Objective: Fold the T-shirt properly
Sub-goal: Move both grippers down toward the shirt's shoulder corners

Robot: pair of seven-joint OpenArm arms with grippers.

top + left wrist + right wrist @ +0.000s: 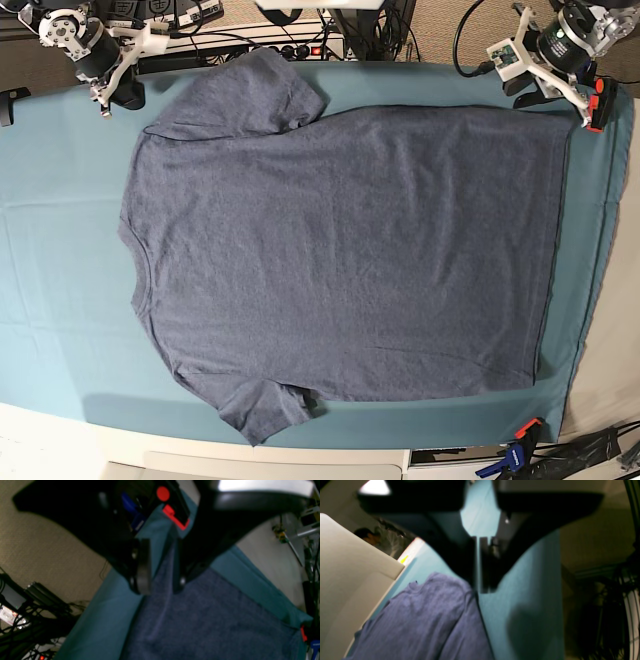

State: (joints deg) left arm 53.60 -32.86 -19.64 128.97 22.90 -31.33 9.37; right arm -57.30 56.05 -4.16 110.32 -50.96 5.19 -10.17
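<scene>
In the left wrist view we see the left pincer (160,585) parted over heathered blue T-shirt (212,615) fabric; in the right wrist view the right pincer (480,585) shows a narrow gap, empty, beside a sleeve; in the base view the shirt lies flat on the teal-clothed worktop (60,300)

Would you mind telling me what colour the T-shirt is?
The T-shirt is a heathered navy, slate-blue; the base view shows it best, spread flat.
</scene>
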